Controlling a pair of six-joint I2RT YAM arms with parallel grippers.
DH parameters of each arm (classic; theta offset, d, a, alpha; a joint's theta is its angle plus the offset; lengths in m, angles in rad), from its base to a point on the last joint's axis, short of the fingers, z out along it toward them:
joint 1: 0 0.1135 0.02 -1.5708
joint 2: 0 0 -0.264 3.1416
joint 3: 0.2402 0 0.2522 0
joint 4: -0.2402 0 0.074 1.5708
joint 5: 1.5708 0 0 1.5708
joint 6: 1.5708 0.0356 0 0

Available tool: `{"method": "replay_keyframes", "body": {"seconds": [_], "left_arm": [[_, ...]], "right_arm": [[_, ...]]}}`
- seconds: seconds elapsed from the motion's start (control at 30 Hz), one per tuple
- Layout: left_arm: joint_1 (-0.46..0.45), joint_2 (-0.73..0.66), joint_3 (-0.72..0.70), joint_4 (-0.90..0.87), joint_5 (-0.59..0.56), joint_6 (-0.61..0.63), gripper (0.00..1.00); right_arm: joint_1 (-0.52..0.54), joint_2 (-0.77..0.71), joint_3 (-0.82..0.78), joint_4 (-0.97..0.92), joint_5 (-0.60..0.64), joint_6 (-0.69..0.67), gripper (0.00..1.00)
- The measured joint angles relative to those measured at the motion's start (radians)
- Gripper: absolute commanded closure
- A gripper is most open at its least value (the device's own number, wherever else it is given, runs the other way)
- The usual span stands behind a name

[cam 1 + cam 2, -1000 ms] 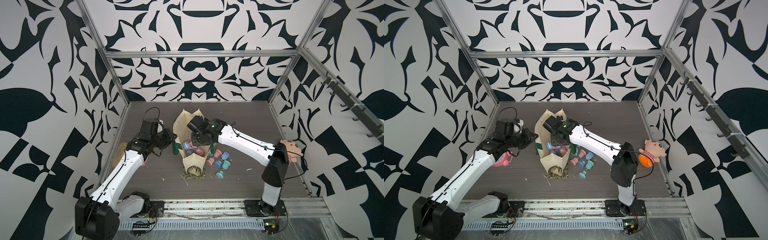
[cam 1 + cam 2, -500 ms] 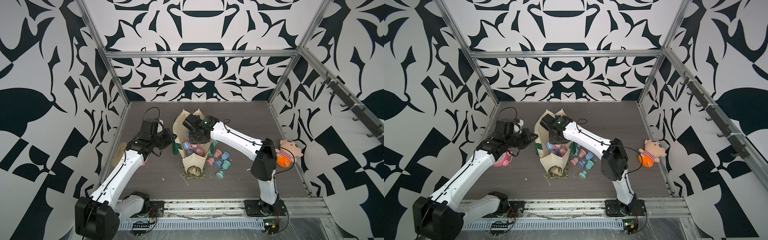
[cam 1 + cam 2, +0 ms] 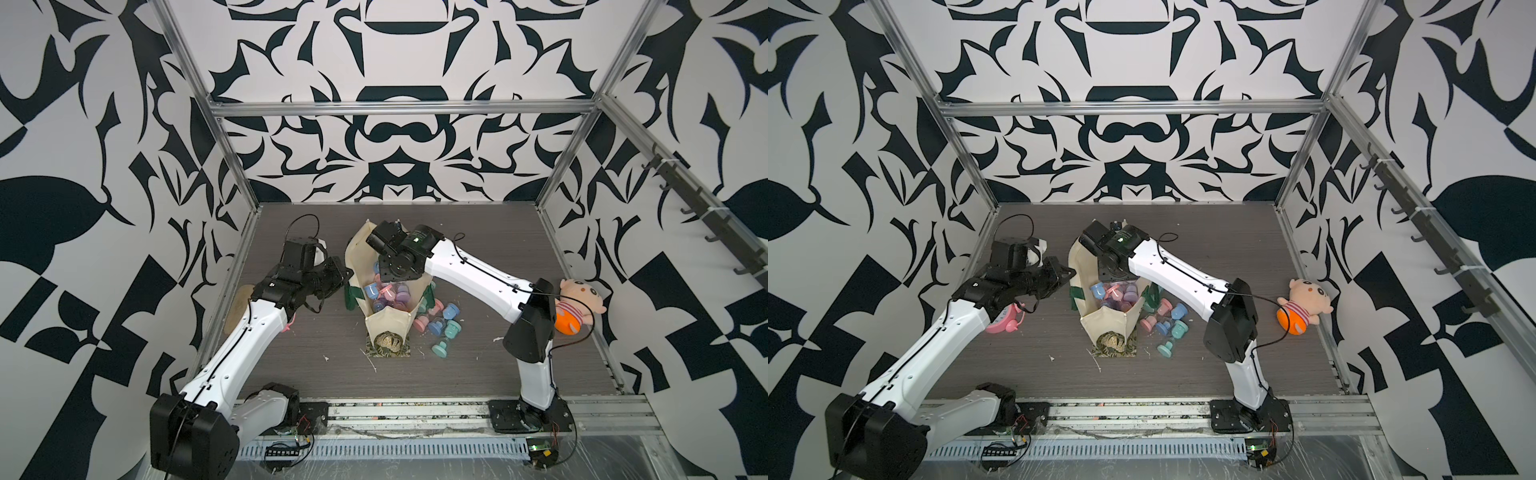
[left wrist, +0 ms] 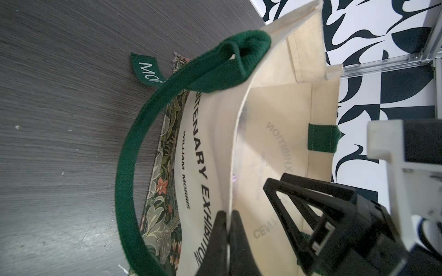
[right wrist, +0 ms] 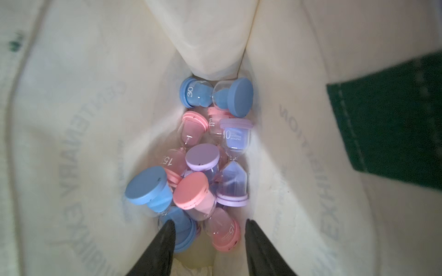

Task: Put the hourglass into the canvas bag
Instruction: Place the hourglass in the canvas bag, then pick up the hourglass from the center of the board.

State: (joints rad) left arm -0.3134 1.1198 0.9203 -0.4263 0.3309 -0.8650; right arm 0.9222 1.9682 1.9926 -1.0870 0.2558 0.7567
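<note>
A pink hourglass (image 5: 224, 233) is found inside the canvas bag (image 5: 71, 119). The right gripper (image 5: 210, 221) is held open and empty just above it. The bag's edge is pinched tight by the left gripper (image 4: 228, 212). More hourglasses (image 3: 436, 326) are seen on the table (image 3: 457, 374) beside the bag

The canvas bag (image 3: 388, 324) stands central on the table (image 3: 478, 365), hourglasses (image 3: 388, 291) piled inside. Loose hourglasses (image 3: 440, 326) lie just right of it, a plush doll (image 3: 575, 305) far right, an alarm clock (image 3: 1003, 324) left.
</note>
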Motion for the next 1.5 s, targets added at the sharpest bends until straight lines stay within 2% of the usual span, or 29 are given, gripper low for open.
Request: {"method": "replay_keyframes", "body": {"seconds": [0.23, 0.43, 0.57, 0.83, 1.07, 1.5], "left_arm": [[0.0, 0.0, 0.002, -0.002, 0.001, 0.0, 0.96], [0.0, 0.0, 0.002, -0.002, 0.003, -0.001, 0.96], [0.0, 0.0, 0.002, -0.002, 0.004, -0.002, 0.95], [0.0, -0.001, 0.002, -0.001, 0.007, -0.01, 0.95], [0.0, -0.008, -0.005, 0.002, 0.008, -0.025, 0.95], [0.0, -0.01, -0.011, 0.012, 0.008, -0.028, 0.95]], "right_arm": [[0.031, -0.161, -0.032, 0.053, 0.026, -0.02, 0.48], [0.023, -0.418, -0.275, 0.158, 0.11, -0.018, 0.46], [-0.056, -0.566, -0.476, 0.203, 0.129, 0.018, 0.45], [-0.245, -0.731, -0.87, 0.284, 0.103, 0.111, 0.47], [-0.312, -0.736, -1.017, 0.331, 0.005, 0.132, 0.5], [-0.313, -0.593, -1.037, 0.439, -0.168, 0.127, 0.53]]}}
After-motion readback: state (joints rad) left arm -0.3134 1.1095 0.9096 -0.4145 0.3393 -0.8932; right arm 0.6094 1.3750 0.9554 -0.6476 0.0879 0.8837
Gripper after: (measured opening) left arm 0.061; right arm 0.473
